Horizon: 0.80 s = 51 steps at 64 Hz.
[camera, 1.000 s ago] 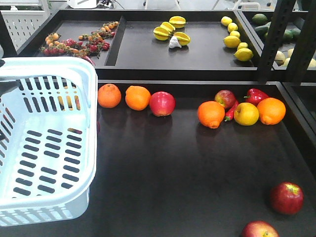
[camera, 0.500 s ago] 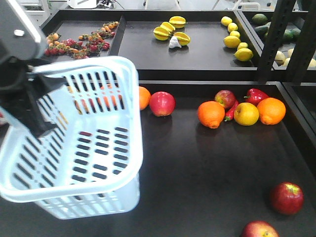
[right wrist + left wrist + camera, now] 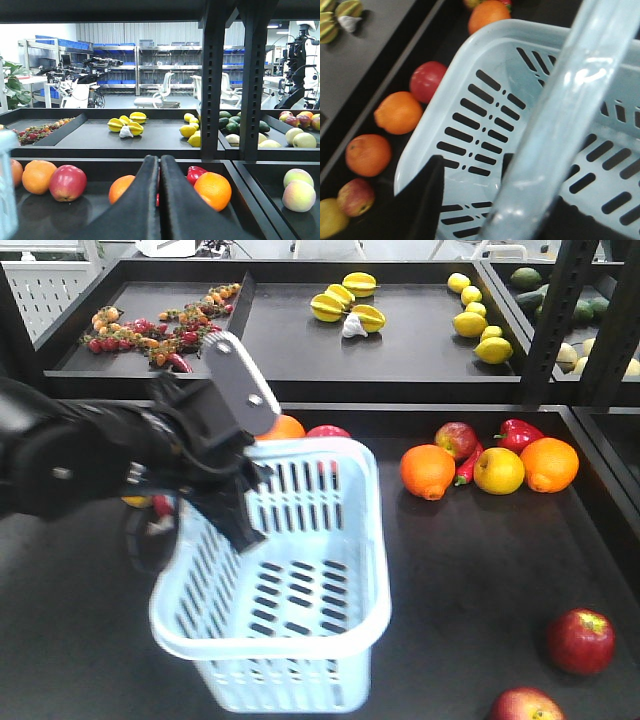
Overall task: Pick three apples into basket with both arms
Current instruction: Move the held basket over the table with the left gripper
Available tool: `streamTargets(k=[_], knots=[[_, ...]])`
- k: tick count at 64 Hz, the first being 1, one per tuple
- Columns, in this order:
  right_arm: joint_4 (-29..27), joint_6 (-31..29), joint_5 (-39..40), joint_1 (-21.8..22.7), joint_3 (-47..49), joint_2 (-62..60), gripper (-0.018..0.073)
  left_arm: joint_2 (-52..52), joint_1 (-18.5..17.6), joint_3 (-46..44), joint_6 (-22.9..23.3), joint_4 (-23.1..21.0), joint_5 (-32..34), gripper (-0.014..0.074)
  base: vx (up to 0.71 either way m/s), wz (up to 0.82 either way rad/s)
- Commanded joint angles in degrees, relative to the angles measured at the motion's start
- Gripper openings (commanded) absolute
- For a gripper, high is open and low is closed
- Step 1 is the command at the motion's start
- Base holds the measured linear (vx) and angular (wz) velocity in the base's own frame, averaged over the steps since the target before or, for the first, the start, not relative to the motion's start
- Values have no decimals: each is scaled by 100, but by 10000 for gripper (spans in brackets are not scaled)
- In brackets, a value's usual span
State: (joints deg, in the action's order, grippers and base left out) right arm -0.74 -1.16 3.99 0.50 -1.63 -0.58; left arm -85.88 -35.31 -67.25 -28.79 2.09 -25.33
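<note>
Pale blue plastic basket [image 3: 290, 590] held tilted over the dark table [image 3: 470, 570], open top facing the front camera, nothing inside. Clamped on its rim, the left gripper [image 3: 238, 502], dark fingers [image 3: 425, 200] drawn narrow around the edge in the left wrist view; black left arm [image 3: 70, 455] reaching in from the left edge, grey plate [image 3: 240, 375] on top. Just behind the basket's far rim, a red apple [image 3: 328, 430], lower half hidden, beside an orange [image 3: 283, 426]. Farther right in the back row, a yellow-streaked apple [image 3: 455, 438] between a second orange [image 3: 427, 471] and a red pepper [image 3: 520, 432], with a round yellow fruit [image 3: 498, 470] and a third orange [image 3: 549, 464] just beside. Front right, well apart from the basket, one dark red apple [image 3: 580, 640] near the table's right side and another dark red apple [image 3: 524, 706] cut by the bottom edge. Right gripper [image 3: 159, 161] pressed fully closed, both fingers flat together, nothing held, low over the table and pointing toward the back row, the red apple to its left, a sliver of the basket at the far left edge of the right wrist view.
</note>
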Motion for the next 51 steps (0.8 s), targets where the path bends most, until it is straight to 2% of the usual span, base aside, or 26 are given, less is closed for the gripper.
streamTargets(k=[1,22,51], knots=[[36,-22,405,3,-81,-66,-9,-37,-118,-193,53,-171,792,-6,0,0],[36,-22,405,3,-81,-66,-9,-841,-539,-193,53,-169,1487,-6,0,0],[36,-22,405,3,-81,-66,-9,-1392,-766,-193,94,-162,1519,-6,0,0]])
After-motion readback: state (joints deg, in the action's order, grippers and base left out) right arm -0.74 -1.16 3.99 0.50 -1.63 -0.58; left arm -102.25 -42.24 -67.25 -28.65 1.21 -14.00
